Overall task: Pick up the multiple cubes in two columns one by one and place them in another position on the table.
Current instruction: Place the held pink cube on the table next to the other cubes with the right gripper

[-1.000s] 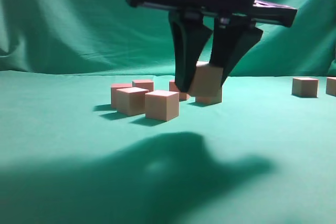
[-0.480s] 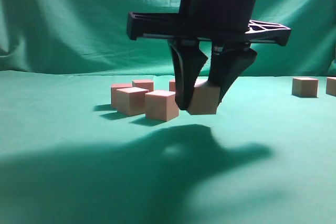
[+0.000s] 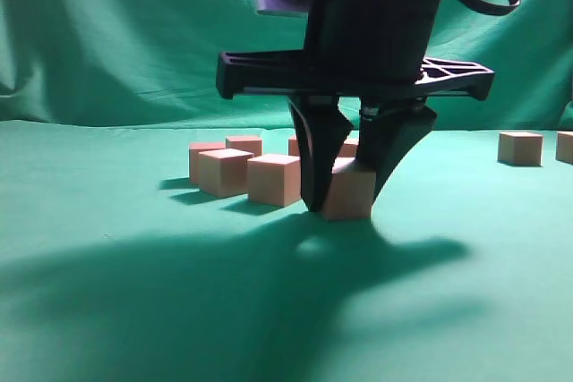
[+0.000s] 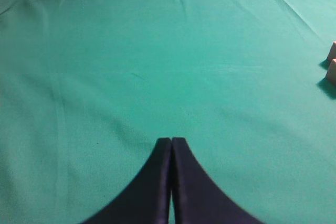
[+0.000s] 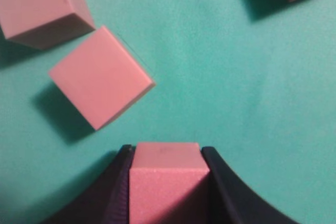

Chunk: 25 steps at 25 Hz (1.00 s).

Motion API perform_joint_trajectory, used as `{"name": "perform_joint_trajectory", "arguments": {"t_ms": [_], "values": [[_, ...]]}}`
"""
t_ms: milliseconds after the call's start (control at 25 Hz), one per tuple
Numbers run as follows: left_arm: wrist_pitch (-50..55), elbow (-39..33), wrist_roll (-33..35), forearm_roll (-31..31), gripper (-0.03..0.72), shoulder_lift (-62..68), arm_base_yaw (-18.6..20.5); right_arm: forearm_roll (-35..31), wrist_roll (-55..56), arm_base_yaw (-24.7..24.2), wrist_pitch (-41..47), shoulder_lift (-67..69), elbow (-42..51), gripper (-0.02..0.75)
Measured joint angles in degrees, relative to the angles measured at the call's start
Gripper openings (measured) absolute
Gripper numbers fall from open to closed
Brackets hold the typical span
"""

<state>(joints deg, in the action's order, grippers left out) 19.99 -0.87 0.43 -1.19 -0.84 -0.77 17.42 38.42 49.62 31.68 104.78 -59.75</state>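
Note:
My right gripper [image 3: 343, 207] is shut on one salmon-pink cube [image 3: 350, 192], whose bottom sits at the green table [image 3: 466, 292]. In the right wrist view that cube [image 5: 167, 182] fills the gap between the black fingers of the gripper [image 5: 167, 153]. Just left of it stand several more cubes in a cluster, the nearest [image 3: 275, 179] and another [image 3: 224, 172]; the wrist view shows a tilted cube [image 5: 100, 77] ahead. Over bare cloth, my left gripper [image 4: 171, 141] is shut and empty, with two cubes [image 4: 332, 72] at the view's right edge.
Two separate cubes [image 3: 520, 148] stand at the far right of the table. A draped green backdrop [image 3: 134, 33] hangs behind. The arm's shadow falls across the cloth in front.
My right gripper has come down with the cube, from above the rear cubes to table level in front of them. The other cubes have not moved.

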Motion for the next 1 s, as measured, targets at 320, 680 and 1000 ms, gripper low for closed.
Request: {"name": "perform_joint_trajectory", "arguments": {"t_ms": [320, 680, 1000], "values": [[0.0, 0.0, 0.0, 0.0, 0.000, 0.0, 0.0, 0.1, 0.0, 0.0, -0.2, 0.2, 0.0, 0.262], [0.0, 0.0, 0.0, 0.0, 0.000, 0.0, 0.0, -0.1, -0.1, 0.0, 1.9, -0.1, -0.1, 0.645], [0.0, 0.0, 0.0, 0.0, 0.000, 0.0, 0.0, 0.2, -0.2, 0.0, 14.2, -9.0, -7.4, 0.526]]}}
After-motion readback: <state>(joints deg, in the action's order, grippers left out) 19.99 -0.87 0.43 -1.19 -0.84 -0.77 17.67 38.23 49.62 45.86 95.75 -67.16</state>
